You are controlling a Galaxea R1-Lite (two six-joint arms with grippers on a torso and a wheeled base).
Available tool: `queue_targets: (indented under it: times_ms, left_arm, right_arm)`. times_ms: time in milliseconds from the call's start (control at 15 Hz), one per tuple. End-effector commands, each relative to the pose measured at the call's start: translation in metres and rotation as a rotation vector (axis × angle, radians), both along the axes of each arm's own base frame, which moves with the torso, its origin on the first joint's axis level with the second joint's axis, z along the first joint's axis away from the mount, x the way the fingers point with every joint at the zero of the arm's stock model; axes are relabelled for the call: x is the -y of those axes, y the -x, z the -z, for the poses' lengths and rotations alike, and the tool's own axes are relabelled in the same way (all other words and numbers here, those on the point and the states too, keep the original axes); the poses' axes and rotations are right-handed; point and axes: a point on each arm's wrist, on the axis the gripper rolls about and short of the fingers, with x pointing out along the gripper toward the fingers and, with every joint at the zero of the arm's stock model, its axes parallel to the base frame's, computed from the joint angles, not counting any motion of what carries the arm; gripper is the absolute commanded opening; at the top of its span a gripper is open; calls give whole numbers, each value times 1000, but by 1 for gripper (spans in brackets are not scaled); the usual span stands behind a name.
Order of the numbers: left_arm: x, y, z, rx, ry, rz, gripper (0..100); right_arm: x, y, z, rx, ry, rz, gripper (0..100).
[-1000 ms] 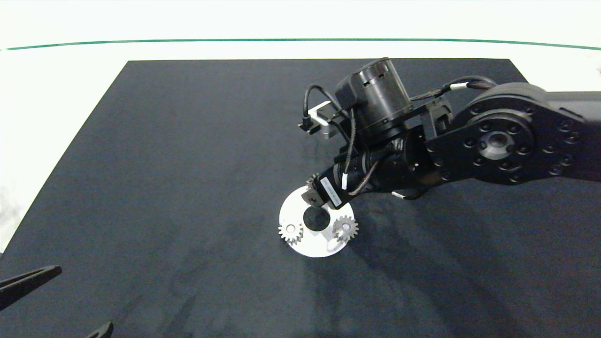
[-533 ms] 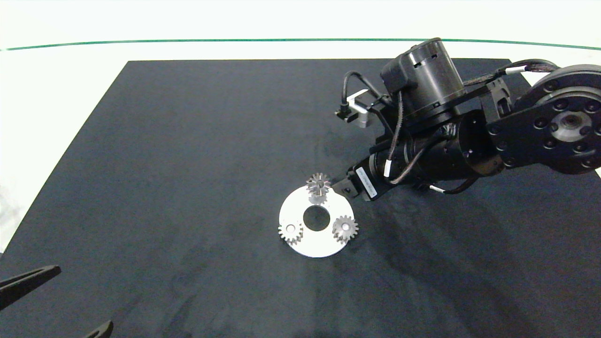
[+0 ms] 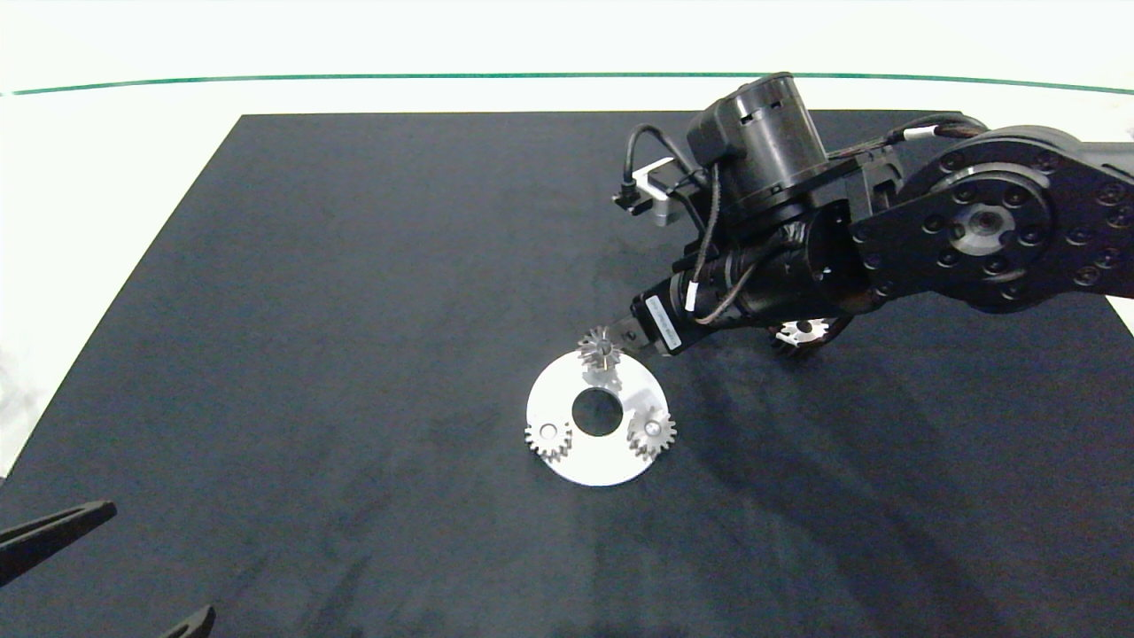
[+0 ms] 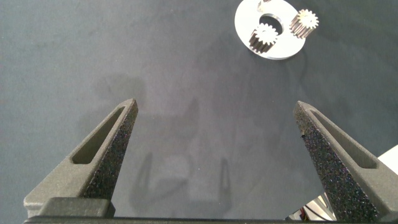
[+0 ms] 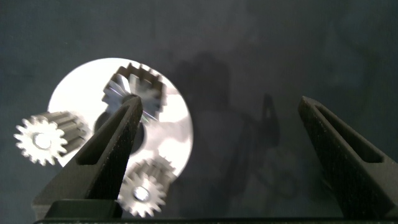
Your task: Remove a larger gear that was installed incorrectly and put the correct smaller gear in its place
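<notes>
Black cloth [image 3: 354,354] covers most of the table, and a white strip with a thin green line runs along the top of the head view.

Near the middle of that view, a little low, a round silver plate [image 3: 554,399] with a hole in its middle lies flat on the cloth. Three small silver gears sit on the plate. One small gear [image 3: 548,438] is at the lower left edge of the plate, and another small gear [image 3: 652,431] is at the lower right edge. The smaller gear [image 3: 600,346] sits at the top edge of the plate.

My right pincer [image 3: 624,335] comes in from the right side of the head view on a big dark arm. It hangs just to the right of the smaller gear, very close to it. In my right wrist view my two grey fingers [image 5: 109,155] are spread wide apart and hold nothing. One finger is in front of the smaller gear [image 5: 134,90], so I cannot tell if it touches.

The larger gear [image 3: 800,330] peeks out from under my right arm, on the cloth, well apart from the plate.

My left pincer [image 3: 97,567] rests at the lower left corner of the head view, far from the plate. Its fingers [image 4: 106,149] are spread wide too, with only cloth between them.
</notes>
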Motion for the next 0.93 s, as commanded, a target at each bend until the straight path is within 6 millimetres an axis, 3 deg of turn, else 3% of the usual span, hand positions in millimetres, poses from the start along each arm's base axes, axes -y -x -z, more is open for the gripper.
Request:
queue_targets:
  times_ms: [67,933]
  left_arm:
    - [0,0,1,-3,-3,0,100]
    - [-2,4,5,8,5,-2,100]
  right_arm:
    - [-10,-7,12,-18,17,-6,100]
    - [-20,-8,14,-17,10,-17,100]
